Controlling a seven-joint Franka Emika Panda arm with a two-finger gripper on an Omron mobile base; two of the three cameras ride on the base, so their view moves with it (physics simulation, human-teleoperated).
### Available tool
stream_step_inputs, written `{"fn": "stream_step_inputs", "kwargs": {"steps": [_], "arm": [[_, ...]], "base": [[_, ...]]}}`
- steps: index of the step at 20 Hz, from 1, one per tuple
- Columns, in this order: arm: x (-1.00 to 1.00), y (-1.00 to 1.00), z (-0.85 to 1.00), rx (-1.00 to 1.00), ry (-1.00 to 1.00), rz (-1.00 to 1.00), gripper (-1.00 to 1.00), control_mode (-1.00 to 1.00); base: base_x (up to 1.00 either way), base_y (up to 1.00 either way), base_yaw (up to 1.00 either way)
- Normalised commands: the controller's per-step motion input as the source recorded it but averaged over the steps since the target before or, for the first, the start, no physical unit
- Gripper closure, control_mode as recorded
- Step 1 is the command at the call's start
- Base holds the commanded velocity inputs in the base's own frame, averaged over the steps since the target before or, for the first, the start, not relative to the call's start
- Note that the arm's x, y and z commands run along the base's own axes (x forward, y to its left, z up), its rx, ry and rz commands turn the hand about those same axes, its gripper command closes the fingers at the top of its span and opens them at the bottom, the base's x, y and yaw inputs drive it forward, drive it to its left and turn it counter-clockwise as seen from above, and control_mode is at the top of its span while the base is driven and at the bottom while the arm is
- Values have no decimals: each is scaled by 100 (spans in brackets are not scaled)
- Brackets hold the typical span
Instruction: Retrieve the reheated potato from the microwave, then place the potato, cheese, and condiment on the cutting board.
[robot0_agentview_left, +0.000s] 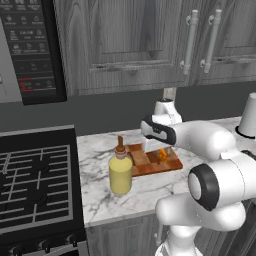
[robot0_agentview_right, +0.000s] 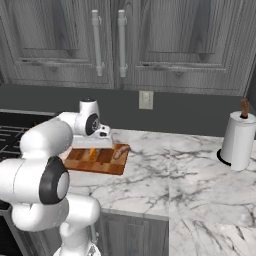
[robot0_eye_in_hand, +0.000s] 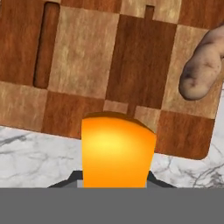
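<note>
My gripper (robot0_eye_in_hand: 114, 177) is shut on the cheese (robot0_eye_in_hand: 117, 151), an orange wedge held just above the near edge of the checkered cutting board (robot0_eye_in_hand: 96, 65). The brown potato (robot0_eye_in_hand: 201, 72) lies on the board's right end in the hand view. From the left base view the cheese (robot0_agentview_left: 162, 154) hangs under the gripper (robot0_agentview_left: 161, 149) over the cutting board (robot0_agentview_left: 145, 161). The pale-yellow condiment (robot0_agentview_left: 120, 172) stands upright on the counter just left of the board. The microwave (robot0_agentview_left: 35, 47) shows its button panel at upper left. In the right base view the potato (robot0_agentview_right: 120, 151) rests on the board (robot0_agentview_right: 102, 162).
A black gas stove (robot0_agentview_left: 35, 185) lies left of the marble counter (robot0_agentview_right: 165, 175). A paper towel roll (robot0_agentview_right: 237, 140) stands at the counter's far right. Grey cabinets (robot0_agentview_right: 125, 40) hang above. My arm's white links crowd the space in front of the board.
</note>
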Motion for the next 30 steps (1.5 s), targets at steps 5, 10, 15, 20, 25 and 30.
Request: {"fn": "stream_step_inputs", "kwargs": {"steps": [5, 10, 15, 20, 25, 30], "arm": [[50, 16, -8, -11, 0, -14, 100, -100], [28, -18, -10, -5, 0, -1, 100, -100], [13, -18, -12, 0, 0, 0, 100, -100], [18, 0, -17, 2, 0, 0, 100, -100], [22, 0, -22, 0, 0, 0, 100, -100], [16, -1, -22, 0, 0, 0, 100, -100]], "base": [[0, 0, 0], [0, 0, 0], [0, 0, 0], [0, 0, 0], [0, 0, 0], [0, 0, 0]]}}
